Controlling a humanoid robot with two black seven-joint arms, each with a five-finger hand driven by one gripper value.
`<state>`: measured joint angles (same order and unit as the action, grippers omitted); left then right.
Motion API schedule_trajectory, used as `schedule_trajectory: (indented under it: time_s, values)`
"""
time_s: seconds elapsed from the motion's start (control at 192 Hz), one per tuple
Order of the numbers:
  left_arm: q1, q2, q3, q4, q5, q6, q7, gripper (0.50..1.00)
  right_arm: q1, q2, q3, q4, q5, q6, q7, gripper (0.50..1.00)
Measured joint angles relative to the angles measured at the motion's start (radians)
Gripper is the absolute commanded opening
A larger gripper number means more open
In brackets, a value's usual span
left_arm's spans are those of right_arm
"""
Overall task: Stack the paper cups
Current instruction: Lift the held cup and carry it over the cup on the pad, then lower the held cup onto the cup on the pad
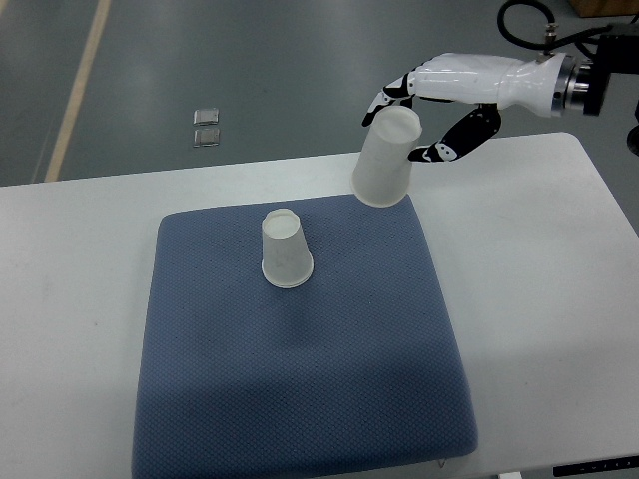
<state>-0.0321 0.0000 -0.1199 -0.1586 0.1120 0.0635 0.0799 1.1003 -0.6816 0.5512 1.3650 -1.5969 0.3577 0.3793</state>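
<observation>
A white paper cup (285, 249) stands upside down near the middle of the blue mat (300, 369). A second white paper cup (386, 157) is held upside down and slightly tilted above the mat's far right corner. My right hand (414, 125) comes in from the upper right and is shut on this cup near its base end, fingers (384, 98) on the far side and thumb (454, 140) on the near side. The left arm does not show.
The mat lies on a white table (559, 299) whose far edge runs behind the held cup. Two small clear squares (207, 127) lie on the grey floor beyond. Black cables (519, 25) hang at the upper right.
</observation>
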Motion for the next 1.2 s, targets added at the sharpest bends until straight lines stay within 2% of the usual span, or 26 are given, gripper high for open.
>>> schedule_trajectory:
  time_s: [0.255,0.364,0.562,1.202]
  values:
    - [0.0,0.0,0.0,0.0,0.0,0.0,0.0,1.0,0.038,0.126,-0.006,-0.015,-0.004,0.028,-0.063,0.609]
    - [0.0,0.0,0.0,0.0,0.0,0.0,0.0,1.0,0.046,0.175,-0.007,-0.025,-0.009,0.05,-0.087,0.643]
    - [0.0,0.0,0.0,0.0,0.0,0.0,0.0,1.0,0.047,0.234,-0.008,-0.048,-0.012,0.073,-0.138,0.646]
    - [0.0,0.0,0.0,0.0,0.0,0.0,0.0,1.0,0.083,0.372,-0.062,-0.171,-0.003,0.094,-0.186,0.639]
